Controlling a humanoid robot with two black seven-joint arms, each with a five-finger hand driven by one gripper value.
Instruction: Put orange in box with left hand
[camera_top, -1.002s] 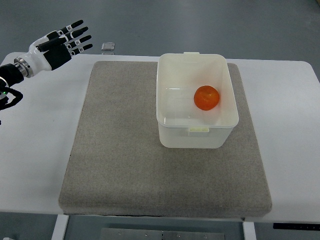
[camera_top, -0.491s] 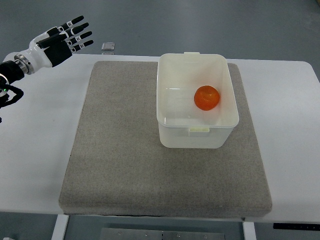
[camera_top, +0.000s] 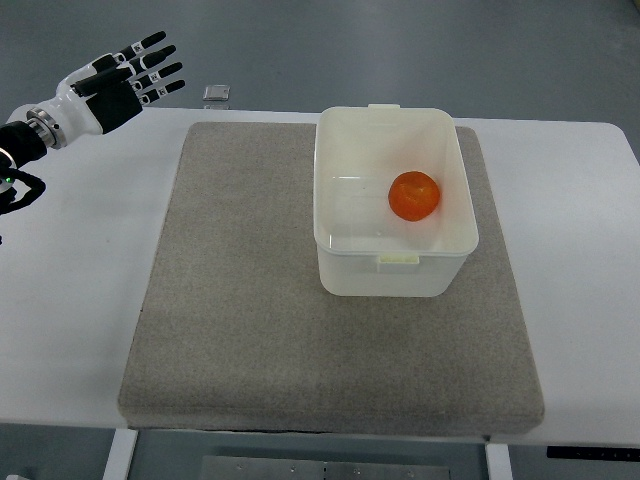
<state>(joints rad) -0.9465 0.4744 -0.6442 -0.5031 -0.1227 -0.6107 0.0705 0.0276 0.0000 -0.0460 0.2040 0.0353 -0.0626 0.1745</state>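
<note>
a grey floor lies behind a white table (camera_top: 70, 300), and a grey felt mat (camera_top: 250, 300) covers most of its top. at the far left the left robot hand (camera_top: 115, 85) hangs over the table's back corner, well apart from everything else, its fingers (camera_top: 150, 70) spread and straight, holding nothing. just past the mat's back edge sits a small grey square object (camera_top: 216, 94), too small to identify. further right, a white plastic box (camera_top: 350, 250) stands upright on the mat with no lid, and the orange (camera_top: 414, 195) rests on its floor, toward the right wall. the right arm is not in view. judging from this, the placing step looks done and the hand is clear of the box; all that seems left is to bring the arm to rest without touching the box.
</note>
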